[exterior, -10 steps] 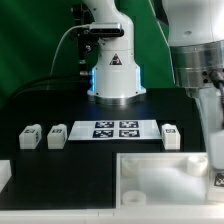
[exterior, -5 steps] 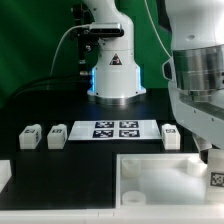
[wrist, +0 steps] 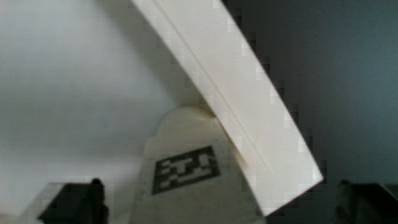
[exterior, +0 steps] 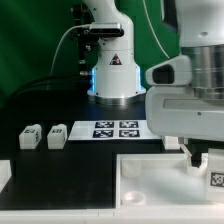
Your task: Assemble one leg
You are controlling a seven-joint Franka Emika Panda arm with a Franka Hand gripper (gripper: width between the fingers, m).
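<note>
Gripper (exterior: 199, 160), fingers apart, hovered over the leg (wrist: 187, 165) on the white panel (exterior: 150, 175) near the table's front edge; leg ungrasped, its fitting to the panel already under way

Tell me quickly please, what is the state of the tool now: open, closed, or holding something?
Tool: open, holding nothing; its fingers stand apart on either side of a tagged leg.

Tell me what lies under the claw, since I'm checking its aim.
A tagged leg lies directly below the open claw, between its fingertips, beside the white panel's raised rim. The leg's underside is covered, and whether leg and rim touch is unclear.
</note>
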